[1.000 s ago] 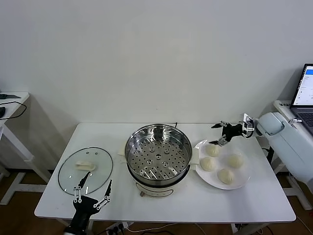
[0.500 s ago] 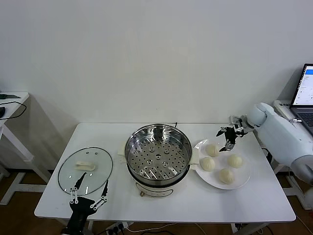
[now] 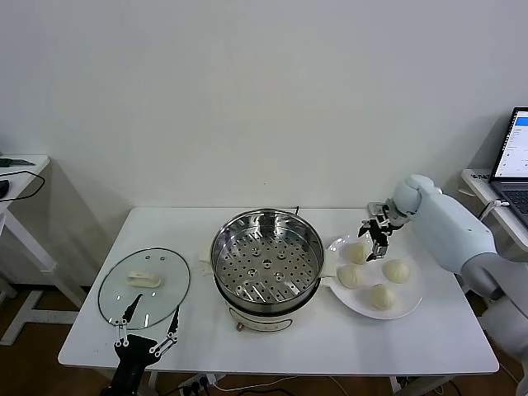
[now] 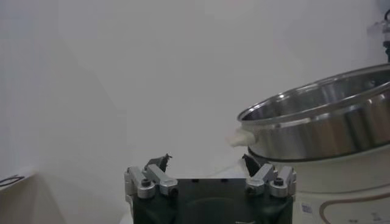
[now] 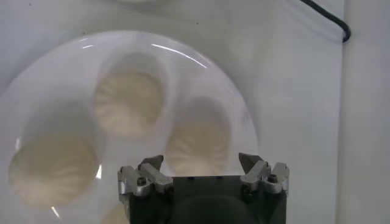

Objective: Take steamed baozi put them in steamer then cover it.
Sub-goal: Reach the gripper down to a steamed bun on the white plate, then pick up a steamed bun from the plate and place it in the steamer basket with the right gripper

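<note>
Several cream-white steamed baozi point(image 3: 357, 252) lie on a white plate point(image 3: 417, 290) at the right of the table. The steel steamer point(image 3: 266, 256) with its perforated tray stands empty in the middle, uncovered. Its glass lid point(image 3: 144, 285) lies flat at the left. My right gripper point(image 3: 375, 235) hangs open, pointing down just above the plate's rear baozi point(image 5: 201, 143), touching nothing. Two more baozi point(image 5: 129, 97) show farther along the plate in the right wrist view. My left gripper point(image 3: 147, 326) is open and empty at the table's front edge by the lid, facing the back wall.
A laptop point(image 3: 516, 161) sits on a stand at the far right, close to my right arm. A small side table point(image 3: 21, 165) stands at the left. A black cable point(image 5: 326, 18) runs behind the plate. A wall closes the back.
My right gripper has turned from tilting downward to pointing nearly straight down and has come in over the rear baozi. My left gripper has sunk slightly toward the table's front edge.
</note>
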